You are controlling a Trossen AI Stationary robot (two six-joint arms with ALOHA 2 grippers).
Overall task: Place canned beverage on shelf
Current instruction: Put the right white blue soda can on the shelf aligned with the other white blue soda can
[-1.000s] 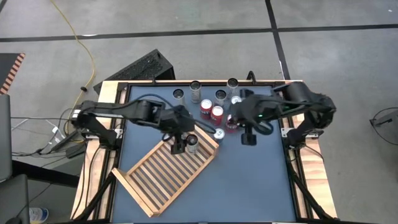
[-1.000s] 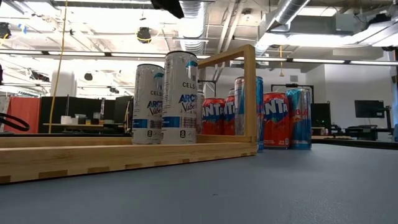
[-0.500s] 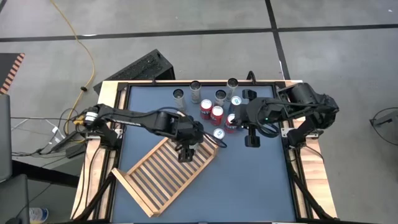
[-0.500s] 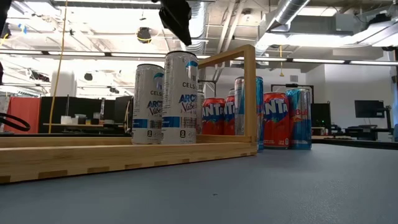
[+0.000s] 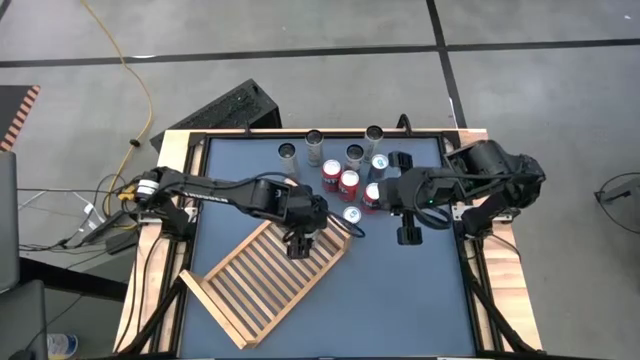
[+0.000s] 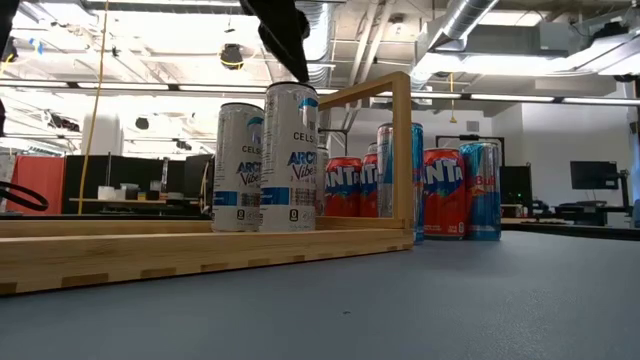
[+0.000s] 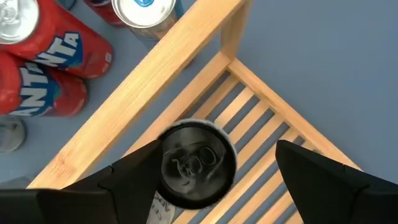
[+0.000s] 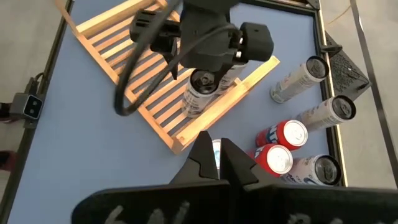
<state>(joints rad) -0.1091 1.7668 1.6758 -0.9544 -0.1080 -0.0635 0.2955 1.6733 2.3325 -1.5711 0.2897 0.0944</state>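
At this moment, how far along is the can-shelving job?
Done: two Celsius cans stand on the shelf. In hand: the left gripper hangs open directly above one of them. Left: the cans grouped on the table behind the shelf. The right gripper waits shut above the table.

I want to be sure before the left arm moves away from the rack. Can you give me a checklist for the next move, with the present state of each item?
1. Slim white can stands upright on the shelf: ok.
2. Left gripper is open, its fingers on either side of the can top, not pinching it: ok.
3. Second white can stands close beside the first; whether they touch: cannot tell.
4. Right gripper is shut, empty, and away from the shelf: ok.
5. Red cans stand outside the frame, beyond the shelf: ok.
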